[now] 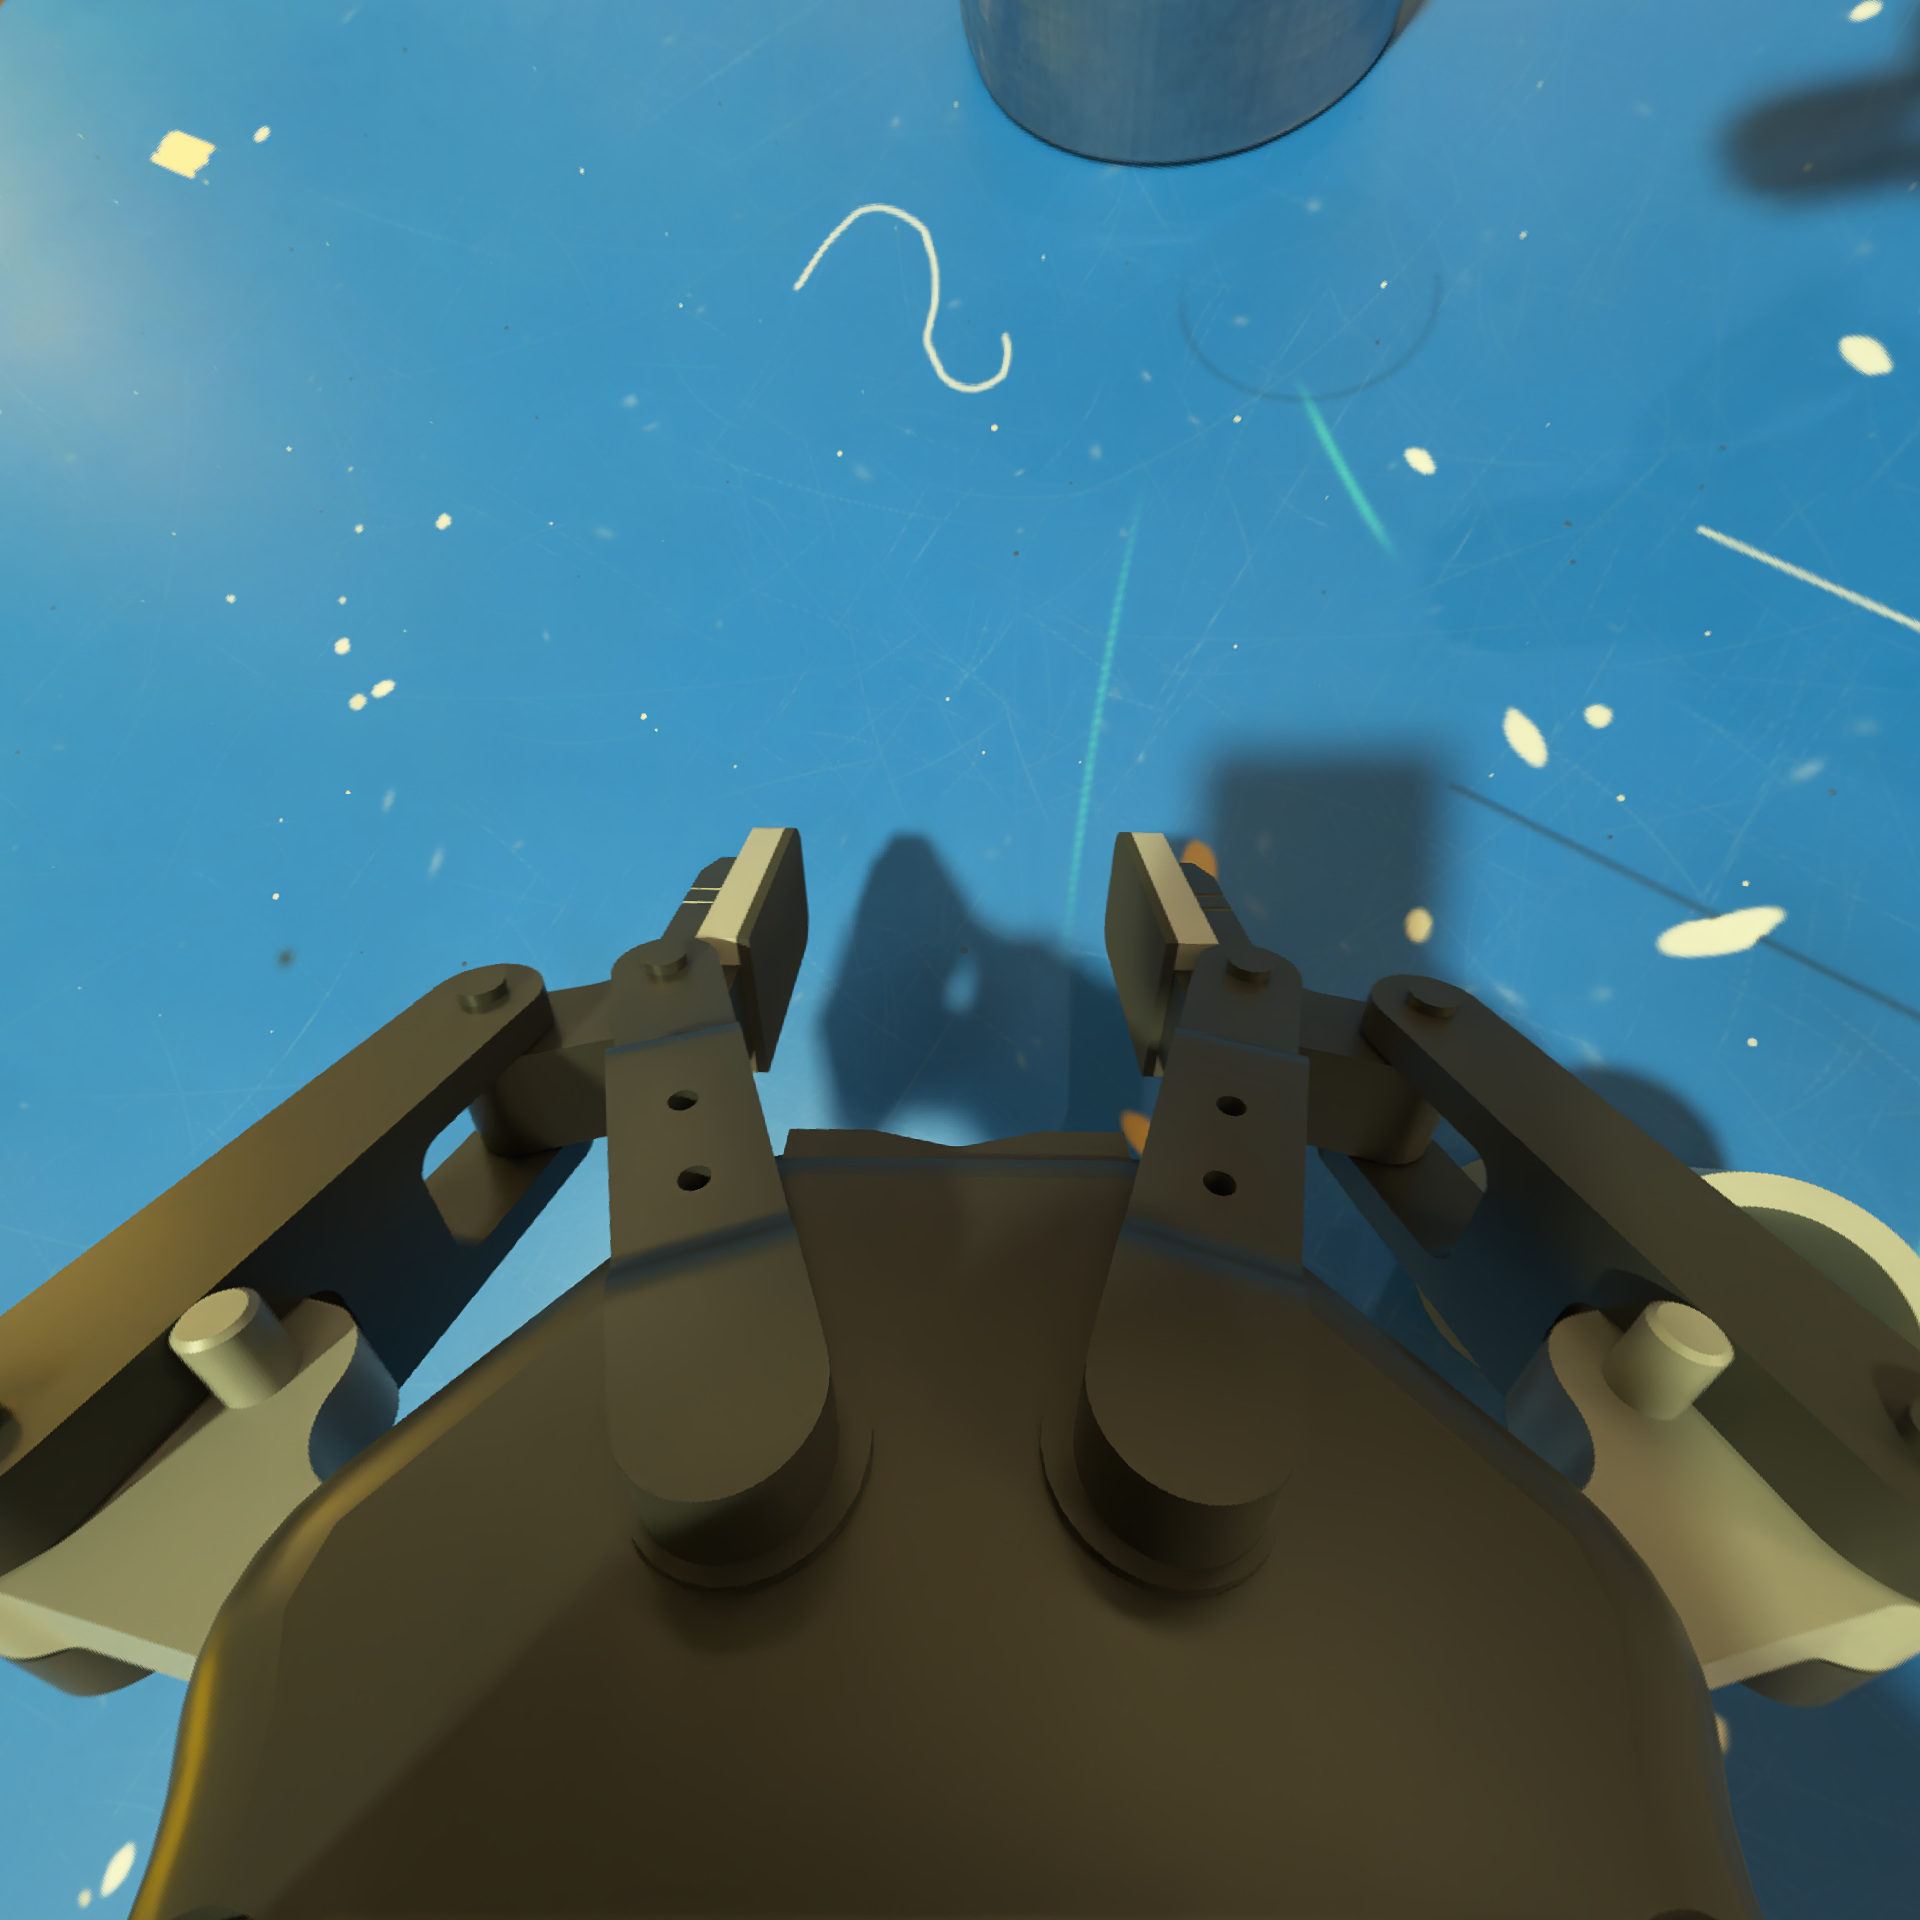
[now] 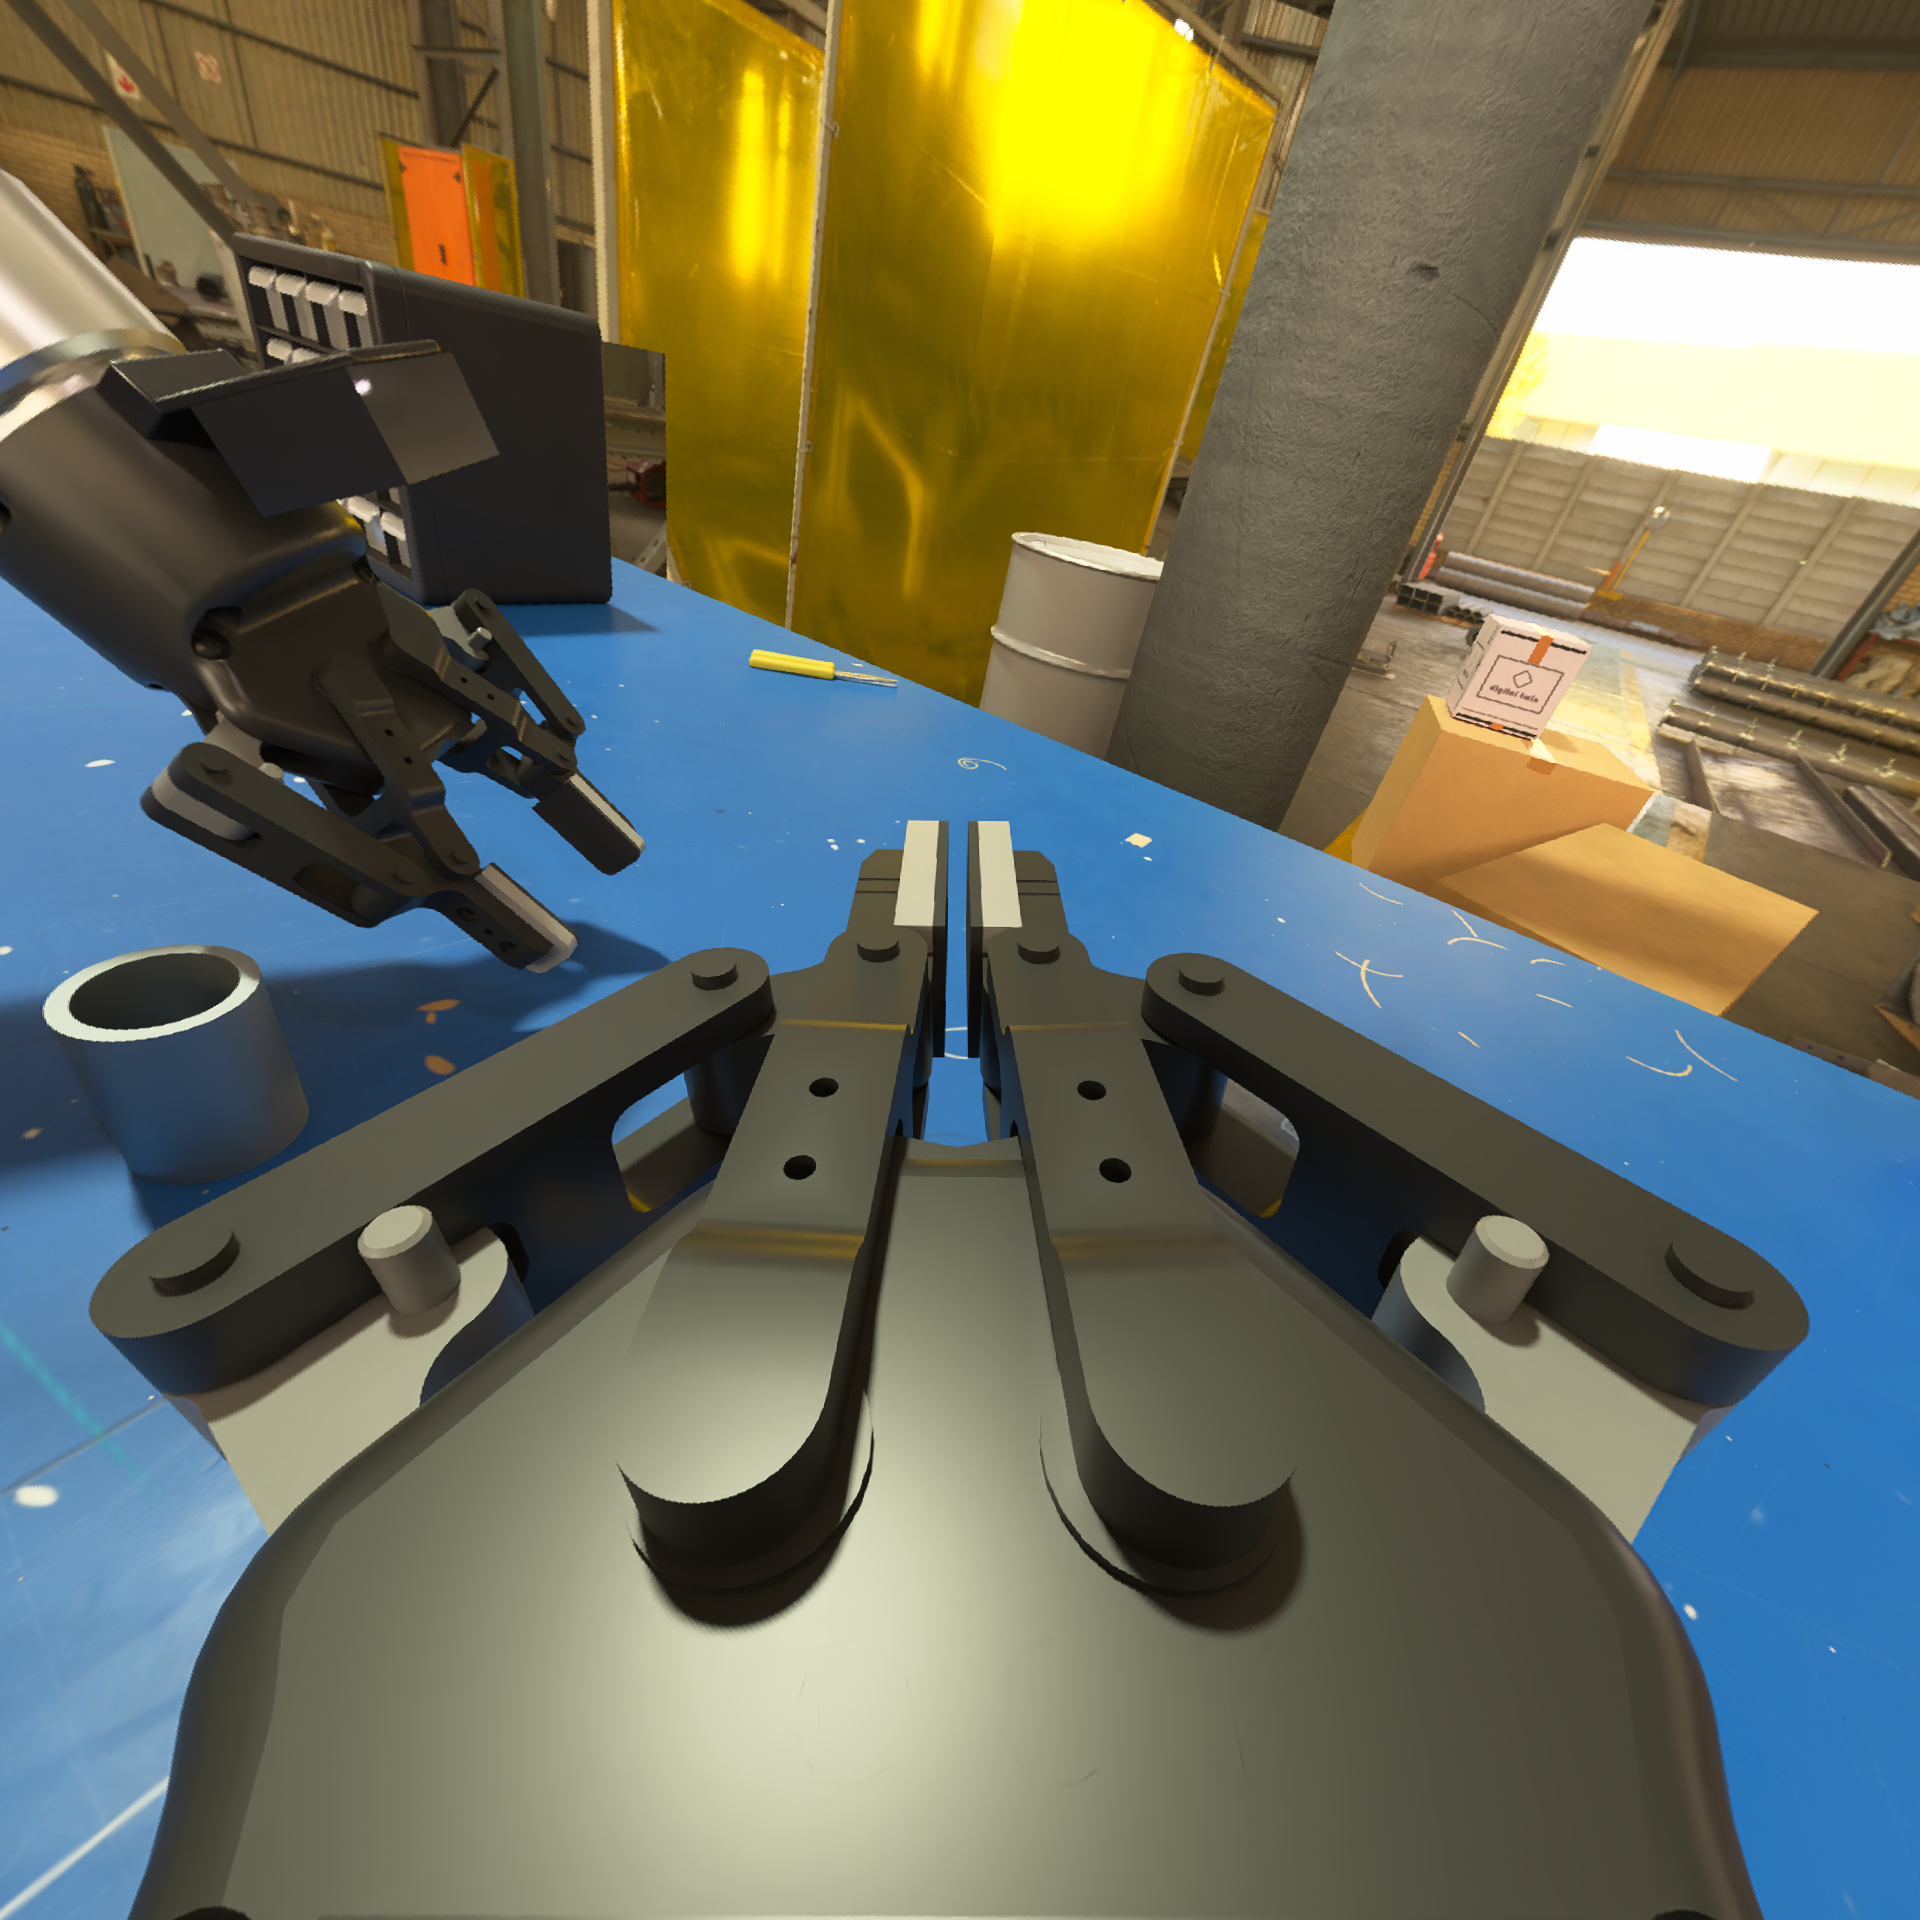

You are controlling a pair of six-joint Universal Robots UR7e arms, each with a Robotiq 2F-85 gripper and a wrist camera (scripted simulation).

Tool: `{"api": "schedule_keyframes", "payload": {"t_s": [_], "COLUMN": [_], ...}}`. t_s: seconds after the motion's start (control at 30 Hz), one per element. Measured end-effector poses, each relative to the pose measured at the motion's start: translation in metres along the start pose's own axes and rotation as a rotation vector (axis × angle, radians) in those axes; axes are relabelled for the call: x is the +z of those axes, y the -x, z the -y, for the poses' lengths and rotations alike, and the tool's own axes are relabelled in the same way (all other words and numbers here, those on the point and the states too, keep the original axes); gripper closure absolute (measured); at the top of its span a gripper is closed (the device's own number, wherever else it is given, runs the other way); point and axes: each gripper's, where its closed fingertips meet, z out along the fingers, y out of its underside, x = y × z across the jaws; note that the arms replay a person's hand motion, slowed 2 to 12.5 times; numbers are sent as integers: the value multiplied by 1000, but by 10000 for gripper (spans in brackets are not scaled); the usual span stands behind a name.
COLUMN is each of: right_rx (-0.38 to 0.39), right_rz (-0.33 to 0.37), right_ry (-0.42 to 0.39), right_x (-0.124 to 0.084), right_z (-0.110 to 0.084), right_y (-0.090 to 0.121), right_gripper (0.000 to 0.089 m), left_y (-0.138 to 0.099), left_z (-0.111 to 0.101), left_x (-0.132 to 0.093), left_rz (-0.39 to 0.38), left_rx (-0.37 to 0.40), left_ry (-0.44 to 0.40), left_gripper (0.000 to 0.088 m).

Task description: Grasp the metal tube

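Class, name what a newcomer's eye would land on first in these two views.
Glowing yellow curtains fill the background behind the blue table. On the table's left stands the upright, hollow metal tube, with the left gripper open beside it, not touching. The right gripper dominates the foreground, nearly shut and empty.

The metal tube (image 2: 177,1060) is short, grey and hollow. It stands upright on the blue table (image 2: 790,748), its open end up.

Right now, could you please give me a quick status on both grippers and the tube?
Left gripper open, empty, above the table. Right gripper shut, empty. Metal tube upright, untouched, to the right of left gripper. Nothing in the way.
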Motion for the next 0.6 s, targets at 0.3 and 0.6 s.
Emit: {"api": "schedule_keyframes", "payload": {"t_s": [0.3, 0.6], "right_rx": [0, 8], "right_rz": [11, 24], "right_ry": [5, 7], "right_x": [0, 1], "right_z": [-1, -1], "right_y": [2, 3], "right_gripper": [859, 859], "left_y": [10, 28], "left_z": [-4, 12], "left_x": [12, 16], "left_rz": [44, 130], "left_rx": [82, 110], "left_ry": [99, 51], "left_gripper": [679, 882]}}
